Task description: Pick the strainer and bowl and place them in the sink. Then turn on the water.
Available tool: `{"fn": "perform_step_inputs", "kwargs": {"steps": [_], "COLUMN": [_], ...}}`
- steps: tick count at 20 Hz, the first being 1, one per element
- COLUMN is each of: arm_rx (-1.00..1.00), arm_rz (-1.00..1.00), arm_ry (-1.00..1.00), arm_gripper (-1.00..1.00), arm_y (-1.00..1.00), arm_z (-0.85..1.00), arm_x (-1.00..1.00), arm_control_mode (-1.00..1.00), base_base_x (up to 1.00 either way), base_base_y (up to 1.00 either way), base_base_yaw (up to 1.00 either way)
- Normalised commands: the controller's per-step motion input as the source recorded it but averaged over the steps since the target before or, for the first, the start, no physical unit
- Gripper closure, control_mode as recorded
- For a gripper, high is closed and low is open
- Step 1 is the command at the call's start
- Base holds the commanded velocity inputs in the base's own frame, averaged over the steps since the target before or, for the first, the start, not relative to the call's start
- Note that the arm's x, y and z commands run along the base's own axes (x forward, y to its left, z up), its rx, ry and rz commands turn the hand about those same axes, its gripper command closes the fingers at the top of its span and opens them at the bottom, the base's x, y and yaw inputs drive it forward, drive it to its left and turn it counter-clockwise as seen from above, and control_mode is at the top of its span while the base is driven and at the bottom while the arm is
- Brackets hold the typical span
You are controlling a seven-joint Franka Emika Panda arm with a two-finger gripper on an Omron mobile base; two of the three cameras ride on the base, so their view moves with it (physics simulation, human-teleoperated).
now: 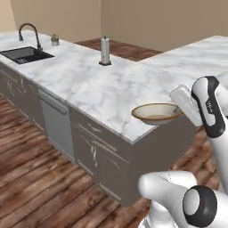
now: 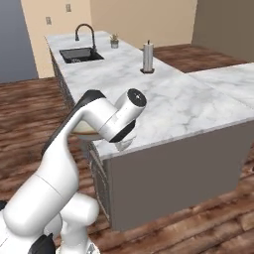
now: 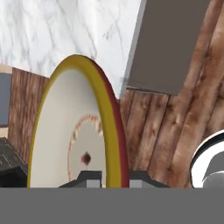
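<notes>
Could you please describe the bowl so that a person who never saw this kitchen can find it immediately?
Start at the long marble counter and follow it away from the black sink, past the upright paper towel roll, to the near corner. The bowl is there at the counter's edge, with the gripper shut on its rim. It is wide, shallow and tan with a darker rim, the only dish on this counter.

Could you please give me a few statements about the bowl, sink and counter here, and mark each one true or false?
1. The end effector is shut on the rim of the bowl. True.
2. The bowl lies inside the sink. False: it is at the counter's near corner, far from the sink.
3. Water runs from the faucet. False: no stream is visible.
4. A paper towel holder stands upright on the counter. True.
</notes>
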Motion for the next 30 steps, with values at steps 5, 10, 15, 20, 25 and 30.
{"fn": "perform_step_inputs", "kwargs": {"steps": [5,10,15,20,25,30], "arm_rx": [0.0,0.0,0.0,0.0,0.0,0.0], "arm_rz": [0.0,0.0,0.0,0.0,0.0,0.0], "arm_ry": [0.0,0.0,0.0,0.0,0.0,0.0], "arm_gripper": [1.0,1.0,1.0,1.0,1.0,1.0], "arm_y": [0.0,0.0,0.0,0.0,0.0,0.0], "arm_z": [0.0,0.0,0.0,0.0,0.0,0.0], "arm_x": [0.0,0.0,0.0,0.0,0.0,0.0], "arm_control_mode": [1.0,1.0,1.0,1.0,1.0,1.0], "base_base_x": [0.27,0.05,0.0,0.0,0.0,0.0], "base_base_y": [1.0,1.0,1.0,1.0,1.0,1.0], "base_base_yaw": [-0.59,-0.55,-0.52,-0.47,-0.39,-0.32]}}
